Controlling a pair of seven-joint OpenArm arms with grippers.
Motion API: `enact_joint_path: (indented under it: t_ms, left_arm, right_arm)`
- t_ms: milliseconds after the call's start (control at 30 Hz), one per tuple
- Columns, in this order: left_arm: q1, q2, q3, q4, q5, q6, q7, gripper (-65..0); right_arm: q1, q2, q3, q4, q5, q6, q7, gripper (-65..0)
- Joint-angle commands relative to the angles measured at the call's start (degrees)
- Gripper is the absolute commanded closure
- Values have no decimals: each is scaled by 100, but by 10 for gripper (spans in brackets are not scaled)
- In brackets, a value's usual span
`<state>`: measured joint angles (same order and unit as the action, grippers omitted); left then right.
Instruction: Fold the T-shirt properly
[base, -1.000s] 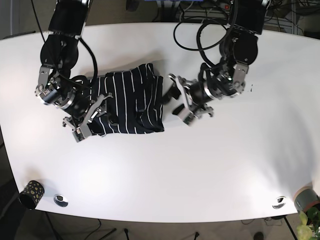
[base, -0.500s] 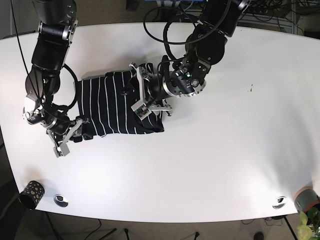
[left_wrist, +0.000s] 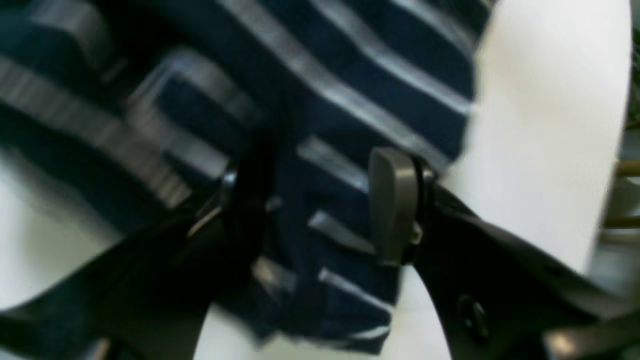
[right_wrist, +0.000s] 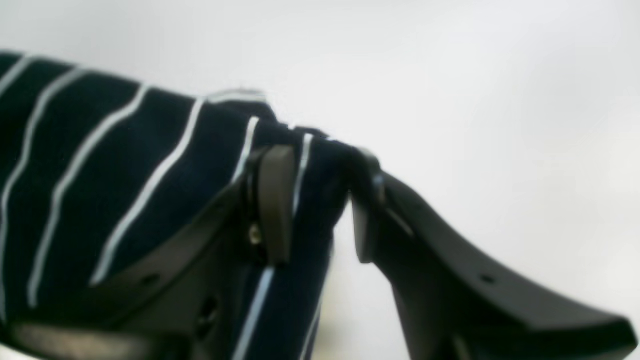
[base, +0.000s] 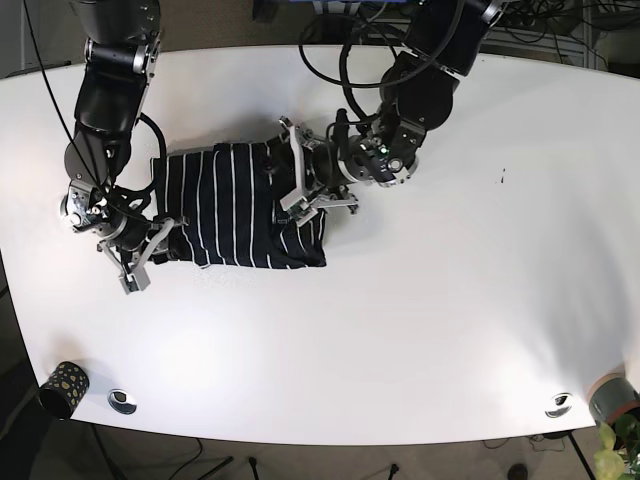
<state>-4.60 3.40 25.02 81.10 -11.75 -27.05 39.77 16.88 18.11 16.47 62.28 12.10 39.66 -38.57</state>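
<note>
The striped T-shirt (base: 240, 205) lies bunched on the white tabletop (base: 420, 320) between both arms. The left claw (left_wrist: 320, 210) is spread astride its folds; the right claw (right_wrist: 312, 200) pinches a hem corner. The fabric looks soft, light and limp: best gripped at hems and corners.

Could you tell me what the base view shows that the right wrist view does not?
Only the base view shows the whole T-shirt, the left gripper over its other side, and the cup at the table corner. Only the right wrist view shows the right gripper with cloth between its fingers. Both show striped fabric on white tabletop.
</note>
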Motion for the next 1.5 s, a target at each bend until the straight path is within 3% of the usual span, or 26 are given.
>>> enact_joint_path:
  t_ms: [0, 333, 600, 933, 1167, 1333, 1467]
  left_arm:
    - [-125, -1, -194, 53, 28, 28, -78, -296]
    - [-1074, -423, -414, -941, -8, 28, -87, -297]
    - [-1610, -590, -774, -950, 10, 19, -78, -297]
    - [-2032, -801, -1644, -598, 1, 28, -43, -297]
    - [-1795, -766, -1715, -123, 19, 45, 71, -299]
    - [-1557, -503, -1715, 211, 19, 54, 230, -299]
    - [-1215, -309, -1715, 466, 28, 54, 282, -300]
  right_arm:
    - [92, 101, 19, 106, 52, 34, 160, -176]
    - [-664, 48, 1, 994, 96, 34, 116, -174]
    - [-1447, -180, -772, 2225, 87, 34, -7, -174]
    - [-1842, -962, -1528, 3332, 52, 34, -754, -174]
    - [-1834, -1499, -2047, 3359, 96, 34, -1000, -174]
    - [-1825, -1587, -1959, 3455, 96, 34, -1009, -174]
    - [-1834, -1578, -1502, 3737, 105, 34, -1009, -174]
